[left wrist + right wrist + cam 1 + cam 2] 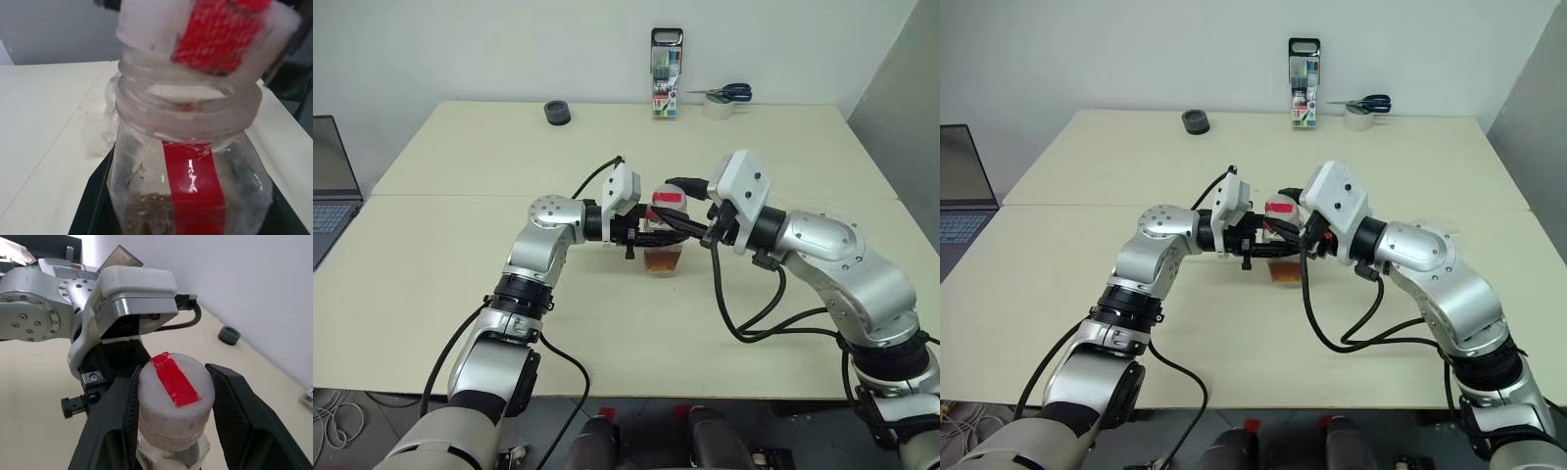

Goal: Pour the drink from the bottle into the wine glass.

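At the middle of a pale table (460,294), the left gripper (646,233) is clamped on the body of a small clear bottle (663,250), held upright with its base clear of the tabletop. The right gripper (171,396) brackets the bottle's cap (175,384). The right wrist view shows that cap as white with a strip of red tape across its top, one black finger (128,411) touching its side and the other finger (230,401) pressing the opposite side, so the jaws are clamped on it.

The left wrist view shows the cap tilted above the threaded neck (188,110), a red label strip (193,188) running down the bottle, and amber-brown drink (146,215) low inside. It also shows a clear wine glass (100,134) on the table just behind the bottle.

From the head camera, a black tape roll (557,112), a pack of markers (666,73), scissors (729,94) and a laptop (333,186) lie at the table's edges.
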You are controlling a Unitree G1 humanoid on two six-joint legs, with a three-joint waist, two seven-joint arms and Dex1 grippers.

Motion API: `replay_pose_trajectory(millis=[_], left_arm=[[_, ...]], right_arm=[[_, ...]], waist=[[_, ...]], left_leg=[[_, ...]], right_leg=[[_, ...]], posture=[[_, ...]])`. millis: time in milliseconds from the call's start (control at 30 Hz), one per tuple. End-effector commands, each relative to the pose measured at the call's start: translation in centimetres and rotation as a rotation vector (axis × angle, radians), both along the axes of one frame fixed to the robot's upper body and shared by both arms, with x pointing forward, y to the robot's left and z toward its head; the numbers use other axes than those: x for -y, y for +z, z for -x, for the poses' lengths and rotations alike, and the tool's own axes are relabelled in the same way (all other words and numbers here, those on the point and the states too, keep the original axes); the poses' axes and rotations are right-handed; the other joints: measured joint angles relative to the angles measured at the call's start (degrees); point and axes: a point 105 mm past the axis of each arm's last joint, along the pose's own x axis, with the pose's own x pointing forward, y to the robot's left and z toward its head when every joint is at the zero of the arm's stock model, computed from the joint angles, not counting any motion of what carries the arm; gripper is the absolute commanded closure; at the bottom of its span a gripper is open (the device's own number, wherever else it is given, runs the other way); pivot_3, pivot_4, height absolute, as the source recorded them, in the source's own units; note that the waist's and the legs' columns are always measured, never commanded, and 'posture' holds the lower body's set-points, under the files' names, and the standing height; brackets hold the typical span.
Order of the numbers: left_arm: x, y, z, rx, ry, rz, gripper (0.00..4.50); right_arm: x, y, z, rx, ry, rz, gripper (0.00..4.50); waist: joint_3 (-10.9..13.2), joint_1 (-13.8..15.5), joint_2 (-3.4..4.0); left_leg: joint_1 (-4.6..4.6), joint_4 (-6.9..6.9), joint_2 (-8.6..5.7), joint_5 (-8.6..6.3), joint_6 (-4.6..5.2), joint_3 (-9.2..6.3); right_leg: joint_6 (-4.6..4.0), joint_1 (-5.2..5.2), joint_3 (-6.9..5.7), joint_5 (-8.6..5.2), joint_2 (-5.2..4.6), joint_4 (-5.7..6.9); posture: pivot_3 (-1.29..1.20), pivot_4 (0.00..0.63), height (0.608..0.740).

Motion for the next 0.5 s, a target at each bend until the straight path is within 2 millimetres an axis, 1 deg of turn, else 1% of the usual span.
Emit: replay_pose_trajectory(millis=[33,133,233,300,333,367,433,467,500], left_arm=[[0.1,0.3,0.7,0.025,-0.031,0.008,2.81],[-0.2,0.3,0.6,0.024,-0.021,0.008,2.81],[-0.5,0.2,0.5,0.024,-0.005,0.008,2.81],[-0.7,0.2,0.3,0.024,0.010,0.008,2.81],[-0.8,0.2,0.3,0.024,0.015,0.008,2.81],[-1.0,0.2,0.2,0.024,0.026,0.009,2.81],[-1.4,0.3,-0.2,0.026,0.051,0.012,2.81],[-1.7,0.4,-0.4,0.027,0.068,0.014,2.81],[-1.9,0.5,-0.6,0.028,0.082,0.016,2.81]], right_arm=[[2.9,3.5,-0.5,0.018,-0.091,-0.207,2.74],[5.0,3.4,-0.3,-0.132,-0.091,-0.364,2.77],[7.1,3.1,-0.3,-0.200,-0.151,-0.442,2.77],[8.3,1.2,-0.1,-0.234,-0.214,-0.359,2.77],[8.5,0.6,0.0,-0.242,-0.231,-0.322,2.77],[9.2,-1.3,-0.2,-0.270,-0.294,-0.248,2.77],[11.2,-5.2,-1.0,-0.277,-0.470,-0.060,2.77],[12.2,-6.8,-1.2,-0.274,-0.547,0.001,2.42],[12.8,-7.8,-1.3,-0.281,-0.592,0.020,2.05]], waist=[[0.0,0.0,0.00],[0.0,0.2,0.00],[0.0,0.3,0.00],[0.0,0.3,0.01],[0.0,0.3,0.01],[0.0,0.3,0.01],[0.0,0.3,0.01],[0.0,0.3,0.00],[0.0,0.2,0.00]], left_leg=[[0.01,0.00,0.00,0.03,-0.05,0.00],[0.00,0.02,0.04,0.05,-0.08,-0.10],[-0.02,0.01,0.04,0.04,-0.07,-0.11],[-0.01,-0.01,0.00,0.01,-0.02,-0.07],[-0.01,0.01,-0.02,-0.06,0.11,-0.03],[-0.01,0.01,-0.04,-0.07,0.12,0.01],[-0.01,0.00,-0.10,-0.08,0.14,0.05],[-0.01,0.00,-0.10,-0.08,0.14,0.06],[-0.01,0.01,-0.09,-0.08,0.14,0.11]], right_leg=[[0.00,0.00,0.02,0.00,-0.01,0.02],[0.00,0.02,0.03,0.00,-0.05,0.01],[-0.01,0.02,0.02,0.00,-0.07,0.01],[-0.01,0.02,0.04,0.00,-0.07,0.00],[-0.01,0.03,0.03,0.00,-0.07,0.01],[-0.01,0.03,0.03,0.00,-0.06,0.00],[0.00,0.03,0.02,0.00,-0.05,0.01],[0.00,0.04,0.02,0.00,-0.04,-0.01],[0.00,0.04,0.02,0.00,-0.02,-0.02]], posture=[[0.00,0.150,0.740],[0.00,0.150,0.740],[0.00,0.150,0.740],[0.00,0.150,0.740],[0.00,0.150,0.740],[0.00,0.150,0.740],[0.00,0.150,0.740],[0.00,0.150,0.740],[0.00,0.150,0.740]])
